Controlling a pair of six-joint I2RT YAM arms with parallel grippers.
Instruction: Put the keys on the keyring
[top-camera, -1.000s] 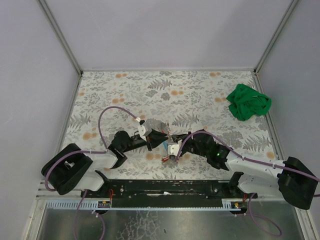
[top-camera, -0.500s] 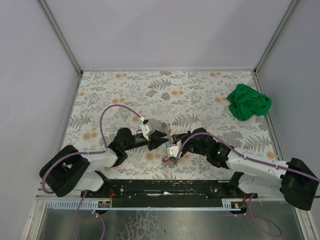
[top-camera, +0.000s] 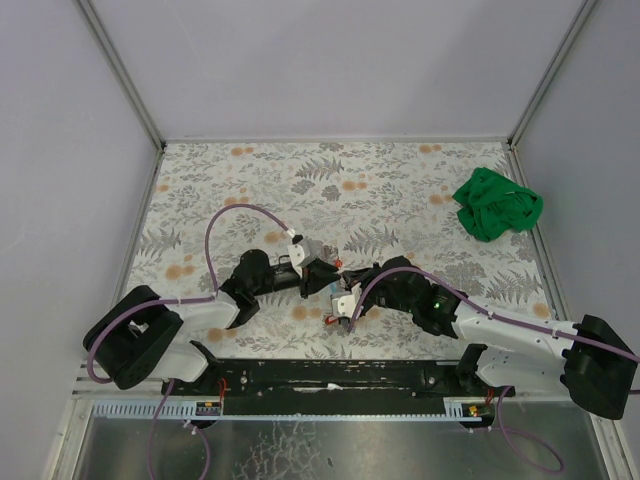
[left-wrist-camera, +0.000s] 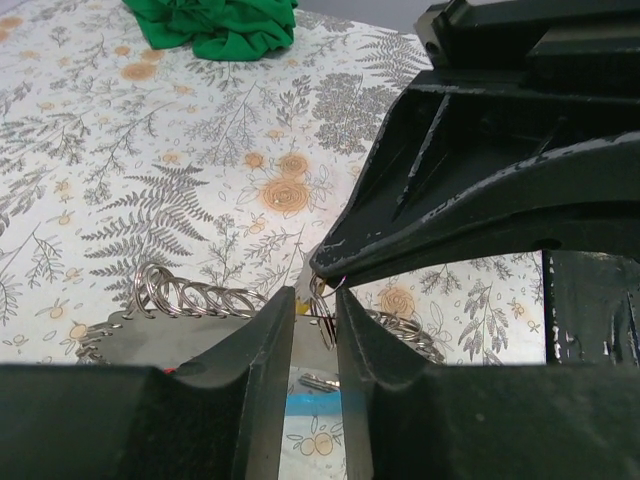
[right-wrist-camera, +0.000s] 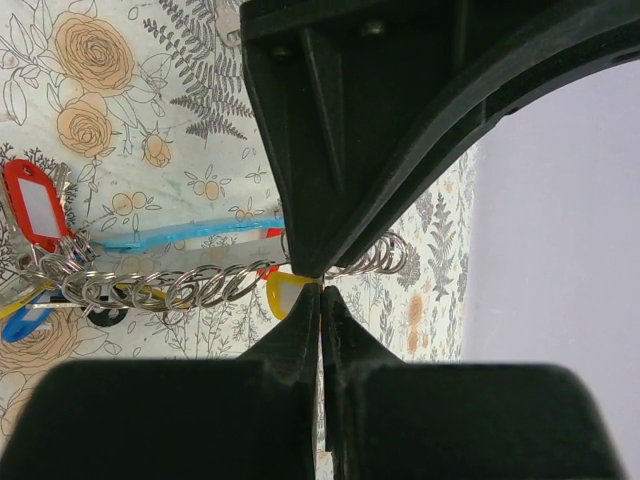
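Keys: the yellow-orange plastic-capped key (right-wrist-camera: 285, 296) shows among others, beside the silver chain of metal keyrings (right-wrist-camera: 170, 290), near the middle of the bench's (top-camera: 420, 190) near edge. Expect it to be light, rigid and slippery; grip the cap. Right fingers (right-wrist-camera: 292, 345) press together at it. Left fingers (left-wrist-camera: 262, 335) stand narrowly apart, and it cannot be told whether they hold anything.

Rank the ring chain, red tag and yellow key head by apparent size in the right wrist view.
1. Ring chain, spanning much of the frame.
2. Red tag.
3. Yellow key head, unsure: the right end effector hides part.
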